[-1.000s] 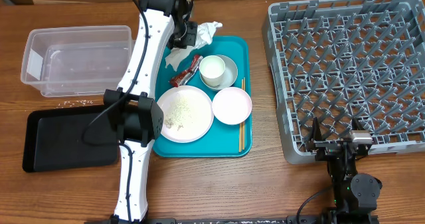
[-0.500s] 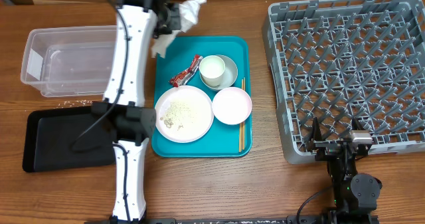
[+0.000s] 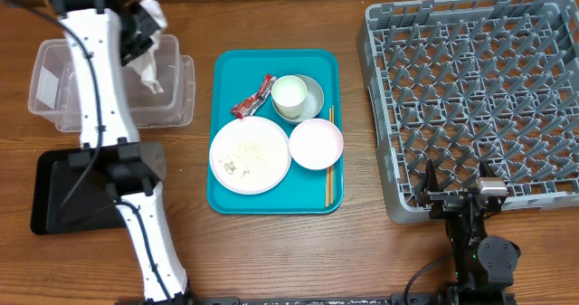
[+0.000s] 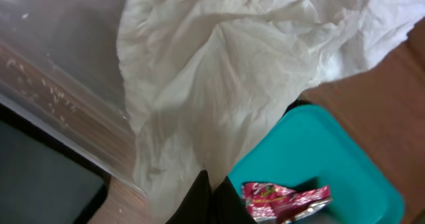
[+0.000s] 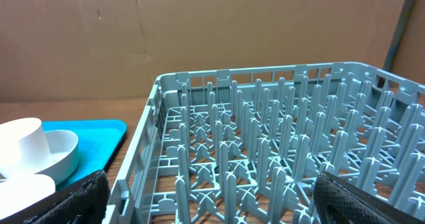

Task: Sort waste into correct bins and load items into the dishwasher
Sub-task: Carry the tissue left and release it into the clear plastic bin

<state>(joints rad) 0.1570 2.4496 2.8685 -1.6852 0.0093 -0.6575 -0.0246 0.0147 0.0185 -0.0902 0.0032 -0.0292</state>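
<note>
- Left of the teal serving tray point(image 3: 222, 201), the left gripper point(image 3: 134, 29) is pinched on the crumpled napkin point(image 3: 152, 14), which hangs over the clear tub point(image 3: 54, 88).
- From the left wrist we see the paper fill most of the frame. Both dark fingertips show at the bottom, pinching its lower end.
- That view also shows the red wrapper point(image 4: 285, 199) lying on the tray's corner. Whitish bits point(image 4: 40, 91) show through the tub's wall, and we cannot tell whether they lie inside or under it.
- Right of the tray, the right gripper point(image 3: 455, 185) sits at the near edge of the dish rack point(image 3: 470, 97). Its fingers point(image 5: 73, 197) are spread wide around nothing.
- On the tray, overhead, we find the plate point(image 3: 251, 154) dusted with food bits and the pink bowl point(image 3: 316, 144). The cup point(image 3: 289, 93) stands in the grey bowl point(image 3: 314, 95), and the chopsticks point(image 3: 329, 180) lie along the right rim.
- Near-left of the tray, the black tray point(image 3: 54, 196) is partly hidden by the arm.
- Half a second ago the napkin hung just off the tray's far-left corner. It has since swung further left, over the tub.
</note>
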